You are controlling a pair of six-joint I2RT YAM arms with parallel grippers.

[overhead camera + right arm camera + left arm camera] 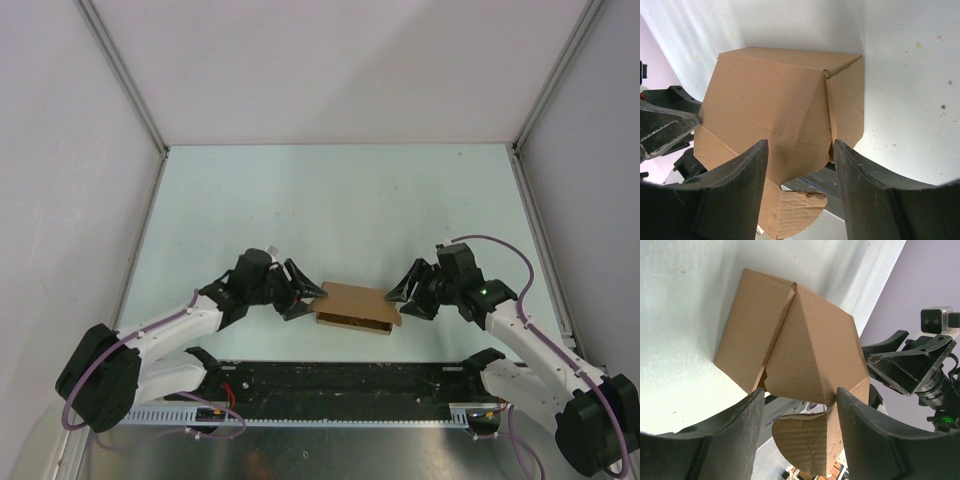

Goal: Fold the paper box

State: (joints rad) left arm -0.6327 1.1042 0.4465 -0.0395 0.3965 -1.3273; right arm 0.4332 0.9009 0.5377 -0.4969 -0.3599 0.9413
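The paper box [355, 307] is a small brown cardboard box, partly folded, lying on the table near the front edge. My left gripper [307, 292] is at its left end, jaws open, with the box's end and a rounded loose flap [802, 442] between the fingers [735, 435]. My right gripper [398, 294] is at its right end, jaws open, straddling the other end [770, 100] and a rounded flap [797, 210]. In the left wrist view [799, 405] the box [810, 345] fills the middle. The right wrist view [800, 160] shows the same.
A black rail with cable trays [340, 385] runs along the near table edge just in front of the box. Grey walls with metal posts [120, 75] enclose the pale table [340, 200]. Each gripper shows in the other's wrist view [900, 365] [665, 125].
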